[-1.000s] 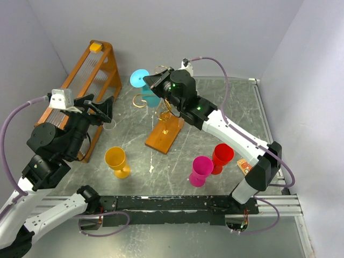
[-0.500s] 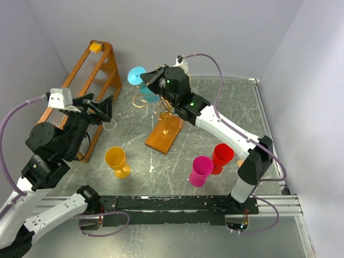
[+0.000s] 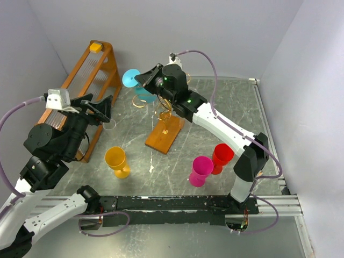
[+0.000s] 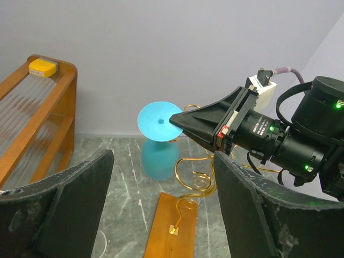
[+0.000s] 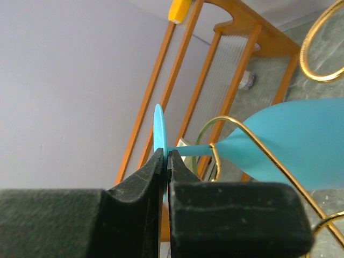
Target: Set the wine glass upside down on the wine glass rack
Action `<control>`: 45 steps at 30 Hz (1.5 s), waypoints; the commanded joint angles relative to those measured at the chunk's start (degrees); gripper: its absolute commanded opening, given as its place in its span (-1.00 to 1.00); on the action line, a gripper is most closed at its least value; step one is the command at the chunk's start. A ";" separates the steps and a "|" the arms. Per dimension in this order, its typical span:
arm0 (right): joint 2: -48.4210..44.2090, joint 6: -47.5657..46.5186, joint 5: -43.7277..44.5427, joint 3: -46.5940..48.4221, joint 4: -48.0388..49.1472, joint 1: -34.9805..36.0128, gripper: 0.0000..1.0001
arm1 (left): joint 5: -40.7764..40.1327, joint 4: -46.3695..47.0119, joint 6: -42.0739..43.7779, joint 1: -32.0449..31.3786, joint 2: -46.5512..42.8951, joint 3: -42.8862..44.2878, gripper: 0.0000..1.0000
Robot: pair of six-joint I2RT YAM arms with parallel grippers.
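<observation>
The grey marbled table is walled in at the far side and on both flanks. Its far right quarter is bare, and a clear glass stands between the rack and the tall orange wooden frame along the left edge.

The right arm reaches diagonally from the near right corner to the far middle. The left arm is raised at the near left, beside the frame.

The wine glass rack stands mid-table, its wooden base angled near-left to far-right and its gold scrolls rising at the far end.

The blue wine glass hangs at the rack's far left side, upside down: foot uppermost, bowl mouth down. Its long axis leans, with the foot tipped toward the far left. A gold wire hook crosses the stem where it meets the bowl.

The right gripper is pinched tight on the rim of the glass's foot. The left gripper is spread wide and holds nothing.

A yellow cup stands near left; a pink cup and a red cup stand touching, near right.
</observation>
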 commanded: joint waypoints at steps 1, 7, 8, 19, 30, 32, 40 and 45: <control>0.95 -1.43 -2.40 2.93 -0.46 0.05 -0.92 | 0.06 -0.36 -0.61 0.17 -1.04 0.19 0.71; 0.53 -1.78 -2.80 3.27 -3.25 0.03 -0.88 | -0.37 -1.09 -0.83 0.17 -1.57 -0.38 0.70; 0.48 -1.90 -2.80 3.35 -3.71 0.04 -0.86 | -0.57 -1.28 -0.89 0.17 -1.71 -0.46 0.70; 1.00 -4.96 -1.98 5.20 -9.90 0.05 -0.64 | -2.22 -0.28 -2.12 0.18 -3.75 -4.35 0.70; 0.12 -6.59 -2.28 7.15 -13.04 0.28 -0.13 | -1.82 -0.69 -1.71 0.20 -2.87 -4.47 0.72; -0.68 -6.59 -2.11 6.85 -13.32 0.28 -0.09 | -1.79 -0.98 -1.77 0.19 -2.78 -4.36 0.72; -5.25 -6.06 -2.71 2.26 -11.92 0.35 0.00 | -2.84 -1.17 -2.32 0.22 -2.37 -4.61 0.71; -7.69 -5.69 -3.75 -0.77 -11.51 0.69 0.00 | -3.86 -3.59 -3.00 0.18 -0.94 -2.87 0.71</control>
